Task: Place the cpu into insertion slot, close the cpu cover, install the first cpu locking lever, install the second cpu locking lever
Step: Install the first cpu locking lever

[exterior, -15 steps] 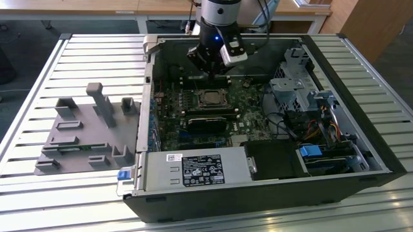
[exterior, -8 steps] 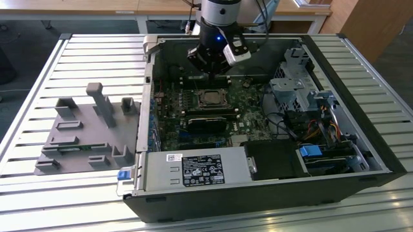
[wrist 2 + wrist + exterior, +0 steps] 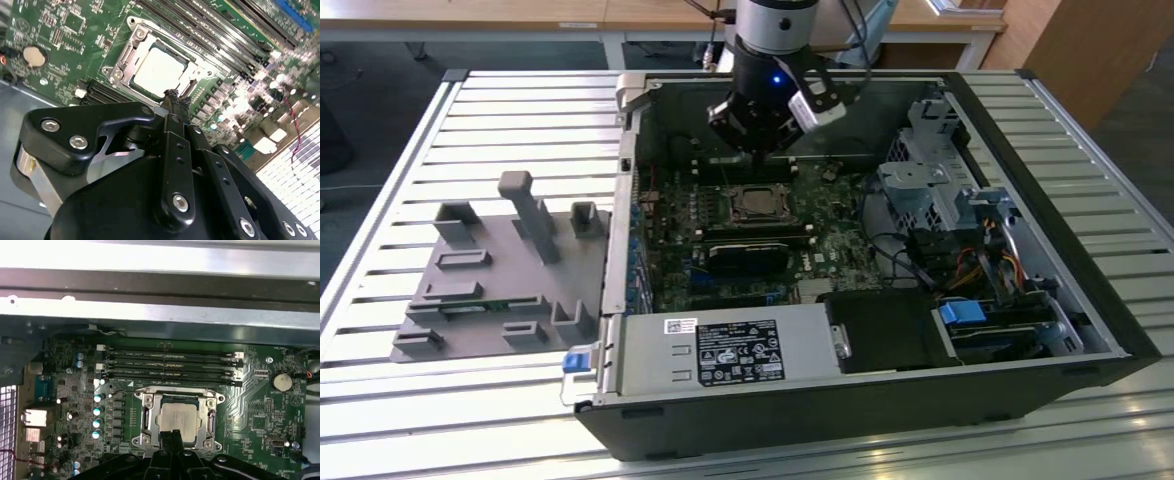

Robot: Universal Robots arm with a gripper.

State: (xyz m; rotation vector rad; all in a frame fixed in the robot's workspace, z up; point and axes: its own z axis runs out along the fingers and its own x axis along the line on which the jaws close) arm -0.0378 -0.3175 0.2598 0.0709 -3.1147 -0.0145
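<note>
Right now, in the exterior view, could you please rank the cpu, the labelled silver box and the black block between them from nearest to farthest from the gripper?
1. The cpu, on the board right by the gripper.
2. The black block, one step further toward the camera.
3. The labelled silver box, closest to the camera and plainly farthest.
</note>
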